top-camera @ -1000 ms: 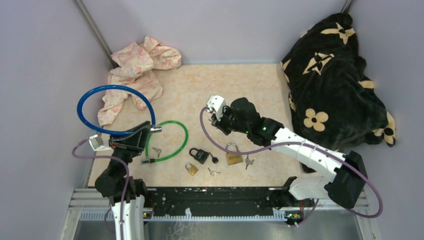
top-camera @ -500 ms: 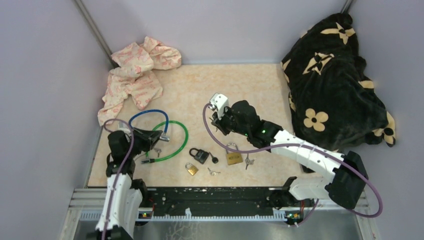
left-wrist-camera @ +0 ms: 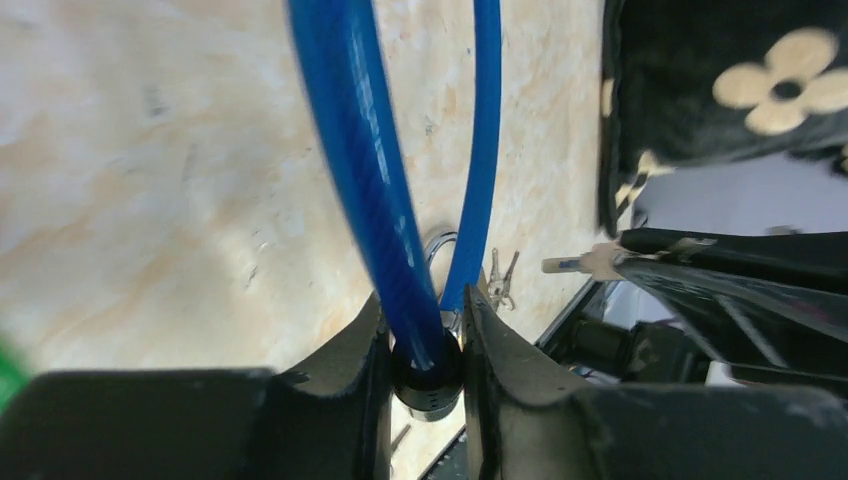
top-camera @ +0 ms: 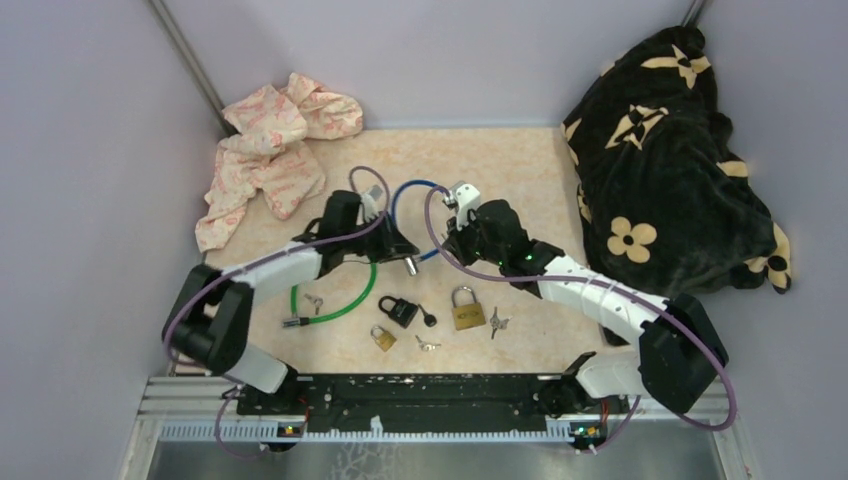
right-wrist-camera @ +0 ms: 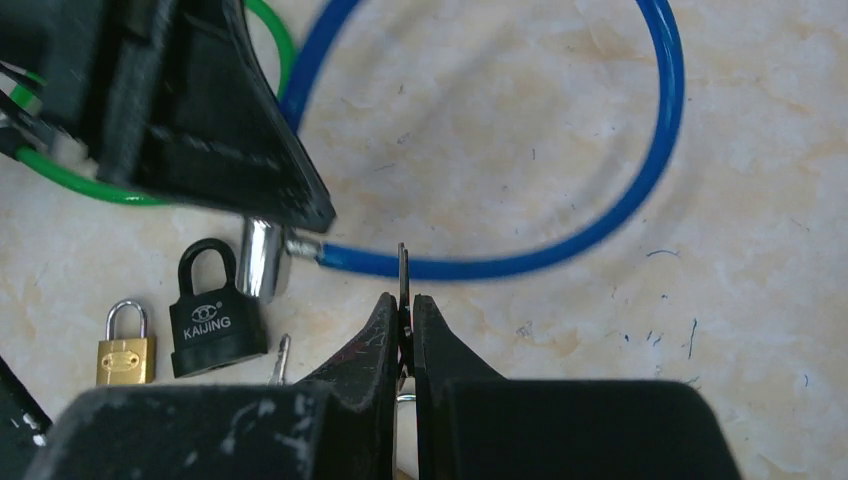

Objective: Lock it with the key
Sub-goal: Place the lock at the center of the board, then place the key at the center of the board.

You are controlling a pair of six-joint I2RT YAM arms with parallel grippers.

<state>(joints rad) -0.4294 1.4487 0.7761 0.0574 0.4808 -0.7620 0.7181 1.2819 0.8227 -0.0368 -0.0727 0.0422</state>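
Left gripper [left-wrist-camera: 424, 322] is clamped part-closed on blue cable lock [right-wrist-camera: 480, 268], gripped at the black end piece by its chrome barrel [right-wrist-camera: 258, 258]. Right gripper [right-wrist-camera: 402, 305] is pinched shut on key [right-wrist-camera: 402, 262], blade pointing fwd. Within the last sec the lock has been swung from far left to centre and its raised loop lowered. The barrel is now set just beside the key tip, w/ green cable lock [top-camera: 355, 300] left behind. The right side has barely been shifted. Lock & key are thus brought together, so insertion is judged to be next. Keyway alignment can't be told, as the barrel face is partly hidden.
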